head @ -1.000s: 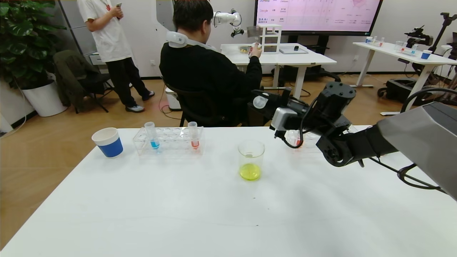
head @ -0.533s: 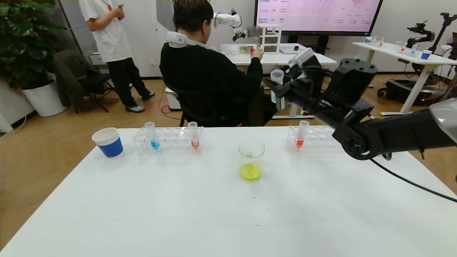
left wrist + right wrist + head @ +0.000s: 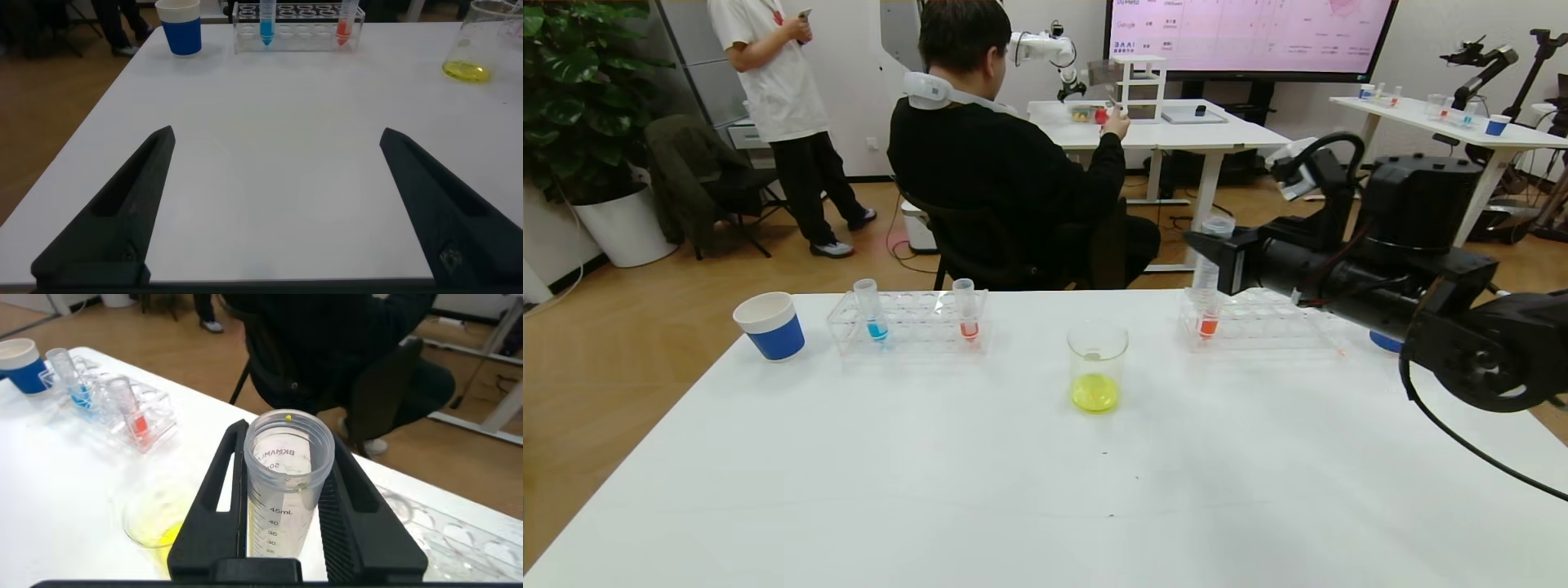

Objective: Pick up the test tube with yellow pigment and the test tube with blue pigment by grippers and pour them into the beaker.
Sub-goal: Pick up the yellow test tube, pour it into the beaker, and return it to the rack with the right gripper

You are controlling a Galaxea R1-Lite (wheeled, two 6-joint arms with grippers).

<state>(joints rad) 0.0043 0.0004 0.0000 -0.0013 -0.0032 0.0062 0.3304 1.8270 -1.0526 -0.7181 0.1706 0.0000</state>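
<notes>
The right pincer [image 3: 1205, 249] is clamped on an emptied clear tube [image 3: 286, 490], held upright above the right rack [image 3: 1258, 327]. Yellow liquid is seen in the beaker [image 3: 1097, 366] at table [image 3: 1013, 490] centre. The blue tube [image 3: 870, 309] is seated in the left rack [image 3: 915, 322]. The left pincer [image 3: 274, 204] is spread wide above bare table.

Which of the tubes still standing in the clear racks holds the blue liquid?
The slim clear tube with cyan-blue liquid at the end of the left clear plastic rack nearest the blue paper cup; the other standing tubes are orange-red.
</notes>
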